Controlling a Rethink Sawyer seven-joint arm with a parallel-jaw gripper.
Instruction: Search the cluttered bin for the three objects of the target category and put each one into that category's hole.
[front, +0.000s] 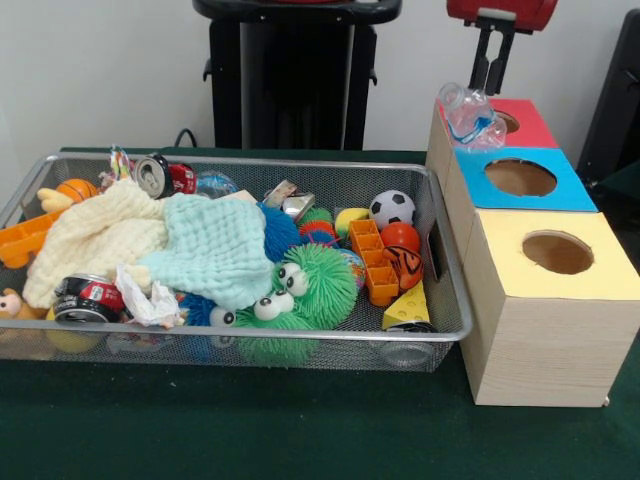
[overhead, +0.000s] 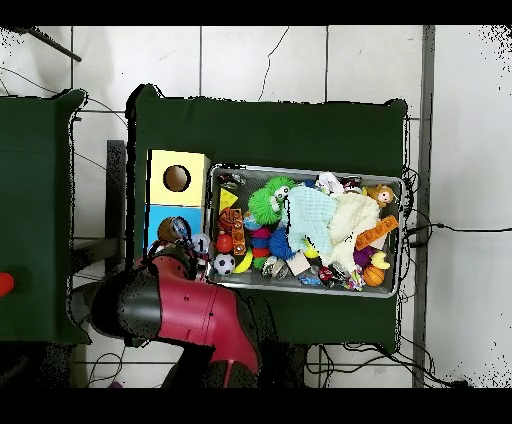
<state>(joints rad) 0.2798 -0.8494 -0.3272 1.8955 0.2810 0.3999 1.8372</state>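
Observation:
A crumpled clear plastic bottle (front: 470, 115) with a blue label hangs tilted just above the red box (front: 530, 125), beside its round hole (front: 507, 122). My gripper (front: 490, 88) comes down from the top right and is shut on the bottle's upper edge. In the overhead view the bottle (overhead: 172, 229) shows at the tip of my red arm (overhead: 200, 308), over the blue box's edge. In the wire bin (front: 440, 250) lie a silver-topped can (front: 158, 175) at the back and a red can (front: 88, 298) at the front left.
A blue box (front: 560, 195) and a yellow box (front: 600, 280), each with a round hole, stand in a row beside the bin's right side. The bin also holds cloths (front: 215, 250), green fuzzy toys (front: 310, 285), balls, an orange block (front: 372, 262) and a cheese wedge (front: 408, 306).

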